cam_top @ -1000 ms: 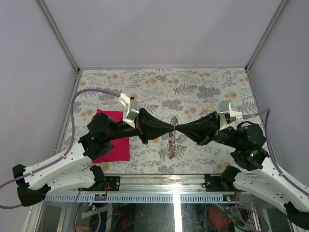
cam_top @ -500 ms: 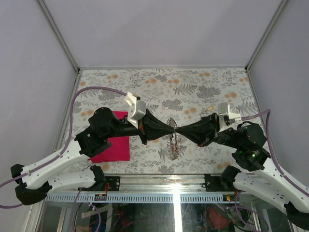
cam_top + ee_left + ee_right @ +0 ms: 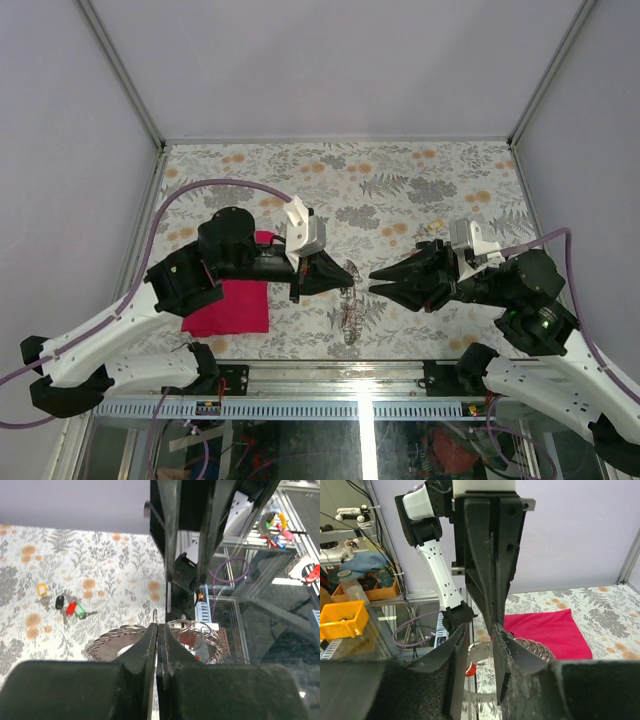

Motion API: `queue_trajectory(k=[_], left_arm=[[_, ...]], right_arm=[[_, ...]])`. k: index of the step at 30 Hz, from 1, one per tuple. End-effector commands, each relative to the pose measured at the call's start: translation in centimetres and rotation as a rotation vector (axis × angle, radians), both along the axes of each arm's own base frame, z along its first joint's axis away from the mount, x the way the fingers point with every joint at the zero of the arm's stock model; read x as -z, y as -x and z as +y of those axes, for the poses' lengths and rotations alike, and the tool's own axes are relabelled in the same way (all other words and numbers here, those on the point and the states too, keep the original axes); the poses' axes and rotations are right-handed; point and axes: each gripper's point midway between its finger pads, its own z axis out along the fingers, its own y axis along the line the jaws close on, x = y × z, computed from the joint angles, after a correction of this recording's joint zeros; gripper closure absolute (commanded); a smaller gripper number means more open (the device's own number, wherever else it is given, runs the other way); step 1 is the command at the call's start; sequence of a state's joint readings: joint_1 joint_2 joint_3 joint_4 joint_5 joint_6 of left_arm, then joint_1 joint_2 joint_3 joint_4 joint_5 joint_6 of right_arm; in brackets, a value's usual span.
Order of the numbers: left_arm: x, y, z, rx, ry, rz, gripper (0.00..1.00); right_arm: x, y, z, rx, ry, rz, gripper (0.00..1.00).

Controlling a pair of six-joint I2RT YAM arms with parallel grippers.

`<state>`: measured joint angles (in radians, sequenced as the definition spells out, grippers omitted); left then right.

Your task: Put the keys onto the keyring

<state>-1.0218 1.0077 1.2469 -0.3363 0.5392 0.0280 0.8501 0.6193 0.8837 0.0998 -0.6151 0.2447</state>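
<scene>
The floral-patterned surface [image 3: 420, 170] is reached over by both arms from the near edge. A magenta cloth [image 3: 235, 305] is spread flat on its left side and is partly covered by the left arm. The left end effector [image 3: 349, 273] and the right end effector [image 3: 372, 281] are pointed at each other near the middle, with their tips close but apart. The left one is closed completely, and a fine strand of the keyring [image 3: 351, 312] is pinched between its tips; the silvery coil is seen hanging just beneath them. The right one is parted a moderate way, and nothing is held in it. The keys [image 3: 70, 607], with red, black and green heads, are seen lying together on the surface, well apart from the keyring.
</scene>
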Motion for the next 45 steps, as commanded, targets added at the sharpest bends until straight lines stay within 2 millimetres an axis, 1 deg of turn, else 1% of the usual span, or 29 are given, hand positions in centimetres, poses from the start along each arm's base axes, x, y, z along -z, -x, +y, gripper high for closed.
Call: queue_trajectory(k=[1, 4, 9, 15, 24, 29, 37, 38, 42, 45], left_arm=[[-0.1, 0.4, 0.6, 0.028, -0.062, -0.035, 1.0], [0.4, 0.4, 0.8, 0.033, -0.099, -0.039, 1.0], [0.6, 0.2, 0.9, 0.037, -0.151, -0.046, 1.0], [0.9, 0.0, 0.8, 0.04, -0.201, -0.05, 1.0], [1.0, 0.4, 0.6, 0.072, -0.224, -0.058, 1.0], [1.1, 0.9, 0.5, 0.091, -0.232, -0.061, 1.0], [1.0, 0.9, 0.6, 0.087, -0.232, -0.067, 1.0], [0.9, 0.9, 0.6, 0.086, -0.23, -0.069, 1.0], [1.0, 0.9, 0.6, 0.082, -0.231, -0.069, 1.0], [0.9, 0.8, 0.7, 0.075, -0.231, -0.07, 1.0]], right_arm=[[-0.9, 0.9, -0.7, -0.019, 0.033, -0.059, 0.65], [-0.3, 0.9, -0.5, -0.027, 0.066, -0.052, 0.6], [1.0, 0.5, 0.0, -0.038, 0.119, -0.029, 0.56], [2.1, -0.2, 0.9, -0.041, 0.159, 0.006, 0.56], [2.3, -0.8, 1.5, -0.041, 0.172, 0.006, 0.57], [2.6, -1.0, 1.8, -0.047, 0.18, 0.01, 0.61], [2.7, -0.9, 2.3, -0.074, 0.181, 0.017, 0.67], [2.8, -0.9, 2.3, -0.077, 0.183, 0.019, 0.69], [2.9, -0.8, 2.5, -0.091, 0.184, 0.02, 0.82], [2.8, -0.7, 2.6, -0.101, 0.179, 0.019, 0.88]])
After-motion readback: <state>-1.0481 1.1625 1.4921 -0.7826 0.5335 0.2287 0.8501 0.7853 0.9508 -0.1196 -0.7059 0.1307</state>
